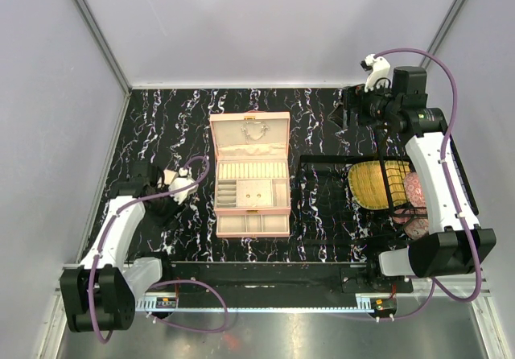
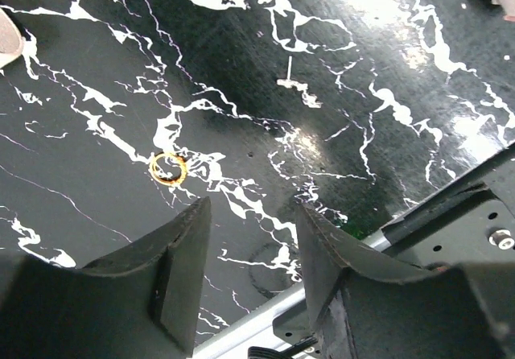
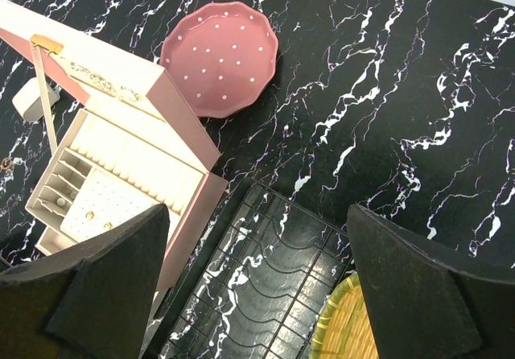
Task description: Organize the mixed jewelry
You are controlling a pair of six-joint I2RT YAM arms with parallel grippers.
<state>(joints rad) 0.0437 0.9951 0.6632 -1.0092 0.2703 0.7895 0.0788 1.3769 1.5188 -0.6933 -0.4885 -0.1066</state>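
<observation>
A small gold ring [image 2: 168, 168] lies on the black marbled table [image 2: 386, 61], just beyond my left fingertips and to their left. A tiny pale stud-like piece [image 2: 287, 76] lies farther out. My left gripper [image 2: 253, 210] hovers low over the table left of the pink case [image 1: 249, 174], its jaws partly apart with nothing between them. The case stands open, with a thin chain [image 1: 253, 131] in its lid and two studs [image 3: 98, 219] on the dotted cream pad. My right gripper [image 3: 257, 214] hangs open high over the back right [image 1: 362, 105], empty.
A black wire rack [image 3: 265, 270] sits right of the case, holding a yellow bamboo plate [image 1: 378, 183] and pink plates [image 1: 414, 191]. A pink dotted dish [image 3: 219, 57] lies behind the case's raised lid. The metal rail of the near edge [image 2: 241, 331] runs below my left fingers.
</observation>
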